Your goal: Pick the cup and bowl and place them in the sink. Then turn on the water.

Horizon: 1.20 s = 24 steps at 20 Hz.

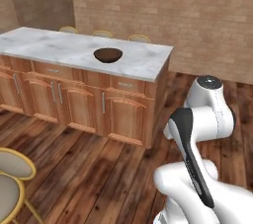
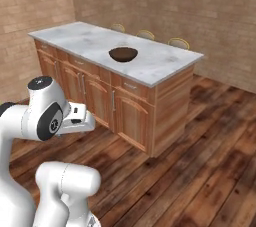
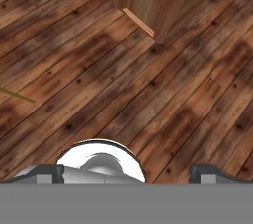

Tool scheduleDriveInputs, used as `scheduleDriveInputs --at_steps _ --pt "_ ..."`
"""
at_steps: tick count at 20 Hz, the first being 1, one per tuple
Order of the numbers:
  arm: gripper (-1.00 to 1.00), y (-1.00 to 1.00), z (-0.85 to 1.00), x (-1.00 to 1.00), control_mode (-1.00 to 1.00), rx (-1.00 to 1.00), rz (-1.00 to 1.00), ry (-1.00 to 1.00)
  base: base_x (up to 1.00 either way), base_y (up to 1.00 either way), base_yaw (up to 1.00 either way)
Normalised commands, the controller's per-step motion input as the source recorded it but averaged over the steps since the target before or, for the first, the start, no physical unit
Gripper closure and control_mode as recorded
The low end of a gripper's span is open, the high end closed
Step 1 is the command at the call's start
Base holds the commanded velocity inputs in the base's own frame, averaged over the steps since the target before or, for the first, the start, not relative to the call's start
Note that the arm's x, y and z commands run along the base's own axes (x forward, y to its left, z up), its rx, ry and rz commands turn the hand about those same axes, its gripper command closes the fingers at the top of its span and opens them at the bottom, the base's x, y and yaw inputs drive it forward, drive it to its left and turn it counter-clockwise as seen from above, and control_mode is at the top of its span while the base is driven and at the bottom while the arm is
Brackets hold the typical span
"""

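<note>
The dark brown wooden bowl [image 1: 108,55] [image 2: 123,54] sits upright on the marble top of a kitchen island, near its middle right. My arm is folded close to the base, well short of the island, with the hand pointing down at the plank floor. In the hand view my gripper [image 3: 128,173] is open, its two dark fingertips [image 3: 49,172] far apart with nothing between them, and the island's corner lies ahead. The cup, the sink and the water are out of view.
The island [image 1: 59,45] [image 2: 165,66] has wooden cabinet doors on its front. Yellow-framed stools [image 1: 102,33] [image 2: 146,34] stand behind it, and another stool [image 1: 12,178] is near my left. Brick walls close the room; open wooden floor [image 2: 200,171] lies between me and the island.
</note>
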Motion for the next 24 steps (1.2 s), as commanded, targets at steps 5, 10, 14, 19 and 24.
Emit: scheduleDriveInputs --at_steps 5,10,14,19,24 --pt "-1.0 0.0 0.0 0.0 1.0 0.0 0.0 0.0 0.75 0.08 0.09" --pt "-1.0 0.0 0.0 0.0 1.0 0.0 0.0 0.0 0.75 0.1 0.05" --pt "-1.0 0.0 0.0 0.0 1.0 0.0 0.0 0.0 0.75 0.11 0.01" --pt "-1.0 0.0 0.0 0.0 1.0 0.0 0.0 0.0 0.75 0.14 0.0" --pt "-1.0 0.0 0.0 0.0 1.0 0.0 0.0 0.0 0.75 0.18 0.0"
